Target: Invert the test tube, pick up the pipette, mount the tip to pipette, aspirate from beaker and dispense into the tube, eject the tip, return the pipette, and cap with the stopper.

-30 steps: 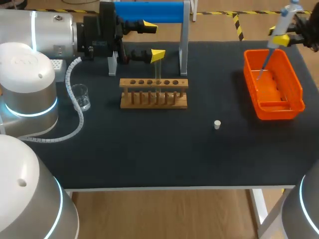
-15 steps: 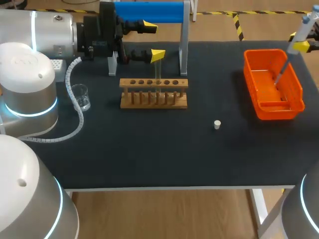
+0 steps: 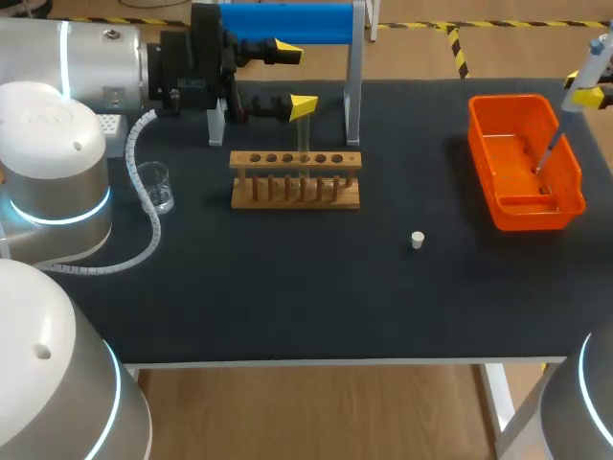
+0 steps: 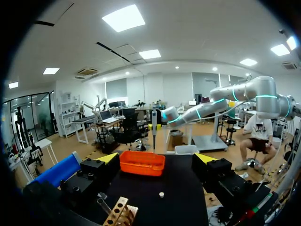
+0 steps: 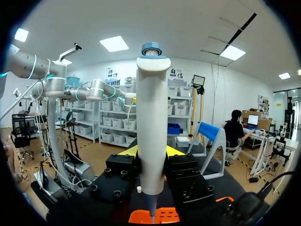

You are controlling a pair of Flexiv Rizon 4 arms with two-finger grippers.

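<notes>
Shifted in the last second: your right arm (image 4: 235,96) carried the pipette (image 5: 152,122) across the orange bin (image 3: 482,158), from the rack-side wall toward the outer wall. Its lower end now hangs inside the bin. This reads as the tip-eject step, though you cannot tell from these views whether the tip is off yet.

- Table (image 3: 287,287): black-topped, carries everything below.
- Left arm (image 3: 86,57): unmoved, beside the blue-topped stand (image 3: 287,21). Left fingers (image 3: 304,103) are spread wide, holding nothing.
- Right fingers (image 5: 173,151): pinching the pipette body from both sides, pipette upright.
- Test tube rack (image 3: 295,192): wooden, mid-table.
- Test tube (image 3: 304,144): upright in the rack, just under the lower left finger.
- Beaker (image 3: 153,187): near the left arm, apart from the rack.
- Stopper (image 3: 418,240): white, alone on the table between rack and bin.

Still ahead for you, by this layout: return the pipette, then cap the tube.
</notes>
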